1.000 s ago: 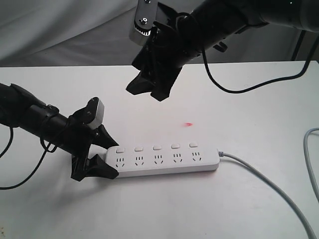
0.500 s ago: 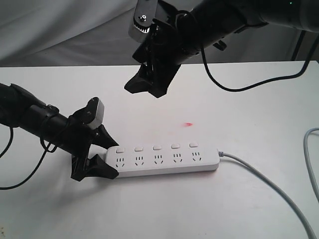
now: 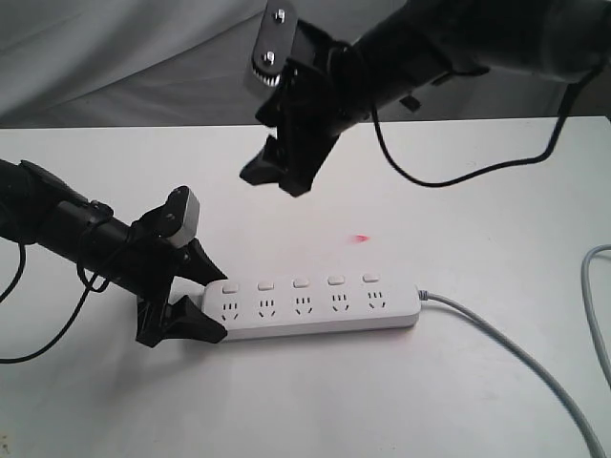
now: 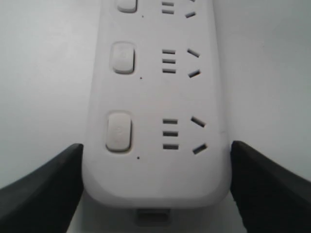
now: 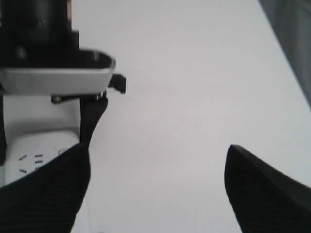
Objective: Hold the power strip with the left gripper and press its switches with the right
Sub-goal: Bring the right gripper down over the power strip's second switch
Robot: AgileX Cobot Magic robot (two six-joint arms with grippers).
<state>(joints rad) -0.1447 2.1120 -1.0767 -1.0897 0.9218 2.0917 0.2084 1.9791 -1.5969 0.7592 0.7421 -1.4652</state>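
- Clamping the power strip [image 3: 315, 307] by its free end, your left gripper [image 3: 212, 303] has its two black jaws closed against the strip's long sides. In the left wrist view the rounded end sits snugly between them. This grip looks meant to keep the strip from sliding under a push.
- The strip lies flat on the desk [image 3: 477, 191], parallel to the near edge and about midway between the left and right edges.
- Your right gripper [image 3: 275, 179] hangs in the air toward the far edge, well above the strip. Its jaws are spread wide and hold nothing. It is pointing down but touches no button, so pressing looks not yet begun.
- The strip is a long white plastic bar with rounded ends and five sockets [image 3: 304, 306] in a row. The five small switches [image 3: 301, 282] run along the side toward the far edge, one per socket.
- A grey cord [image 3: 516, 353] leaves the other end and trails toward the near right corner.
- A small red spot [image 3: 361, 238] shows on the desk beyond the strip. You cannot tell its source.
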